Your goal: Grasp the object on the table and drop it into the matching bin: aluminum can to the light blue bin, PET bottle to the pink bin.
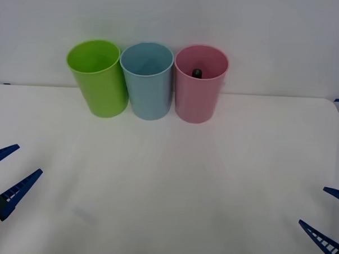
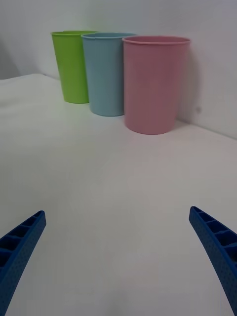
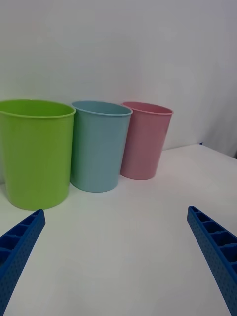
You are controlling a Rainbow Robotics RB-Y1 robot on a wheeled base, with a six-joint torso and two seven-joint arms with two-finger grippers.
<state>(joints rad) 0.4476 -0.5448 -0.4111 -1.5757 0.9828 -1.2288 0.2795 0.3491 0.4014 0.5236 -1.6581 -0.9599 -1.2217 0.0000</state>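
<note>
Three tall bins stand in a row at the back of the white table point(image 1: 173, 178). The pink bin point(image 1: 199, 86) point(image 2: 154, 84) point(image 3: 144, 140) is the rightmost. Inside it a small dark cap of the PET bottle point(image 1: 197, 72) peeks above the inner wall; the rest of the bottle is hidden. The light blue bin point(image 1: 148, 81) point(image 2: 106, 74) point(image 3: 98, 145) stands in the middle. My left gripper point(image 1: 4, 173) point(image 3: 116, 261) is open above the table's front left. My right gripper point(image 1: 328, 221) point(image 2: 116, 256) is open at the front right. Nothing lies between either pair of fingers.
A lime green bin point(image 1: 97, 78) point(image 2: 73, 66) point(image 3: 34, 153) stands left of the light blue one, touching it. A white wall rises right behind the bins. The tabletop stretches wide between the bins and both grippers.
</note>
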